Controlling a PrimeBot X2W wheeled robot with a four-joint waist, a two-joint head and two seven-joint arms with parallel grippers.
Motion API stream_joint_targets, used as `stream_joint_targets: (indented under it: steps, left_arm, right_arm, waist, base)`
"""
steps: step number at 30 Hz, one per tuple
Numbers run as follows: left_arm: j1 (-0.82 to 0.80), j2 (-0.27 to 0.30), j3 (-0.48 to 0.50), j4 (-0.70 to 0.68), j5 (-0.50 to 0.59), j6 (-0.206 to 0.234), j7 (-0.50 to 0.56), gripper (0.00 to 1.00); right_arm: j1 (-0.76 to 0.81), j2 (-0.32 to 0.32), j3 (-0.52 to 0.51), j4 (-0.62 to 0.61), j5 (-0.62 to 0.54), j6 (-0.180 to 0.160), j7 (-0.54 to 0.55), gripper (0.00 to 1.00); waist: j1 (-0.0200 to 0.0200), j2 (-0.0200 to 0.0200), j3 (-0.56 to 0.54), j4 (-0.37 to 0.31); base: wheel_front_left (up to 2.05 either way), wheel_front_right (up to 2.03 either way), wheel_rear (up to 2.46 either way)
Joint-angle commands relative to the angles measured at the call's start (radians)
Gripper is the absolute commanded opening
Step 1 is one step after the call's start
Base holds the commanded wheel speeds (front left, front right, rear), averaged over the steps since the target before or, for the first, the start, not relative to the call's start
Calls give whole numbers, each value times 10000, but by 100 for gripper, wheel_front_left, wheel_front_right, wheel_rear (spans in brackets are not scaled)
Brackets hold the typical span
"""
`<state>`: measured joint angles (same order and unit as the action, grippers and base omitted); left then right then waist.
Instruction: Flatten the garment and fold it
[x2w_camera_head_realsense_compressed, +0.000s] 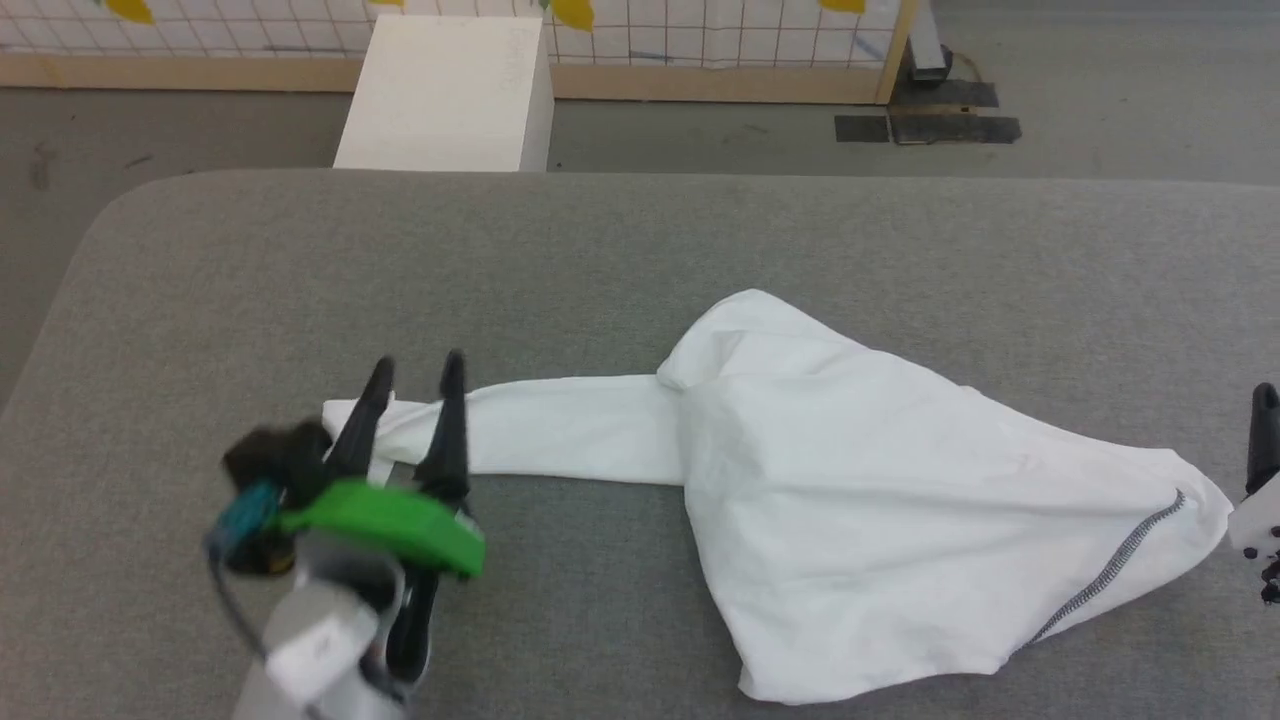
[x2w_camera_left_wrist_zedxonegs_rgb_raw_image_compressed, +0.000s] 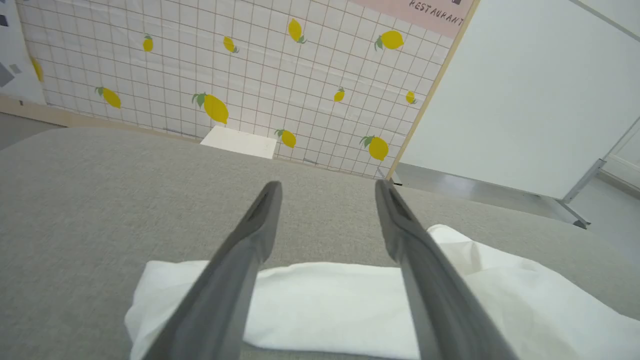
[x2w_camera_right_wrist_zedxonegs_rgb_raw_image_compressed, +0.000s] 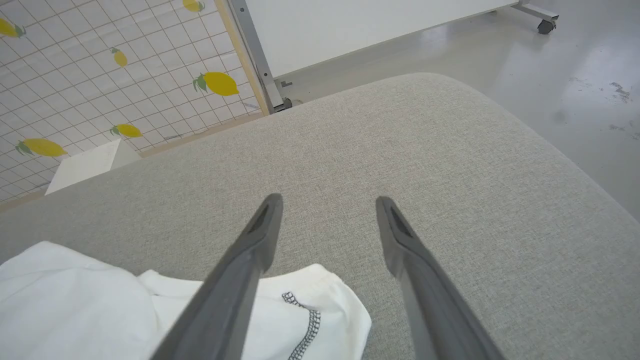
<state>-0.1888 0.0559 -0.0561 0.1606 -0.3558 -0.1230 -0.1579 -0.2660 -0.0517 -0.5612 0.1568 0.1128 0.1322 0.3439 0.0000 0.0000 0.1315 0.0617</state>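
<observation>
The white garment (x2w_camera_head_realsense_compressed: 880, 490) lies bunched on the grey table (x2w_camera_head_realsense_compressed: 600, 260), with one sleeve (x2w_camera_head_realsense_compressed: 560, 425) stretched out to the left and a line of dark stitching (x2w_camera_head_realsense_compressed: 1120, 570) near its right tip. My left gripper (x2w_camera_head_realsense_compressed: 415, 370) hovers open over the sleeve's cuff end, its fingers spanning the sleeve (x2w_camera_left_wrist_zedxonegs_rgb_raw_image_compressed: 325, 300) in the left wrist view. My right gripper (x2w_camera_right_wrist_zedxonegs_rgb_raw_image_compressed: 327, 200) is open beside the garment's right corner (x2w_camera_right_wrist_zedxonegs_rgb_raw_image_compressed: 310, 315), and only one dark finger (x2w_camera_head_realsense_compressed: 1264, 430) shows at the head view's right edge. The neck patch is hidden.
A white box (x2w_camera_head_realsense_compressed: 450, 90) stands on the floor beyond the table's far edge, in front of a lemon-patterned grid wall (x2w_camera_left_wrist_zedxonegs_rgb_raw_image_compressed: 250, 75). A white panel on a metal stand (x2w_camera_left_wrist_zedxonegs_rgb_raw_image_compressed: 525, 100) stands to the right. The table's rounded right end (x2w_camera_right_wrist_zedxonegs_rgb_raw_image_compressed: 500, 125) drops to the floor.
</observation>
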Motion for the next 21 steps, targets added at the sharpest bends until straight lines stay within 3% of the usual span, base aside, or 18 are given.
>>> stream_joint_targets:
  steps: [1,10,16,21]
  left_arm:
    - [-712,-12,-146,263,-222,-67,594,100]
    - [-4900,9,-1679,2773,-609,9,5582,100]
    - [-6317,23,-2772,4415,-46,-10,7227,100]
    - [-6582,119,-3480,5345,385,-33,7555,100]
  right_arm:
    - [206,12,129,-57,176,-15,-256,100]
    - [664,13,1201,-110,1104,-15,-765,100]
    - [571,14,1604,130,1444,-15,-1018,100]
    - [474,14,1683,503,1545,-15,-1301,100]
  waist:
    - [0,0,-79,-156]
    - [0,0,688,-1009]
    - [0,0,1396,-1700]
    - [0,0,1743,-2025]
  base:
    - [0,0,0]
    - [0,0,0]
    - [0,0,0]
    - [0,0,0]
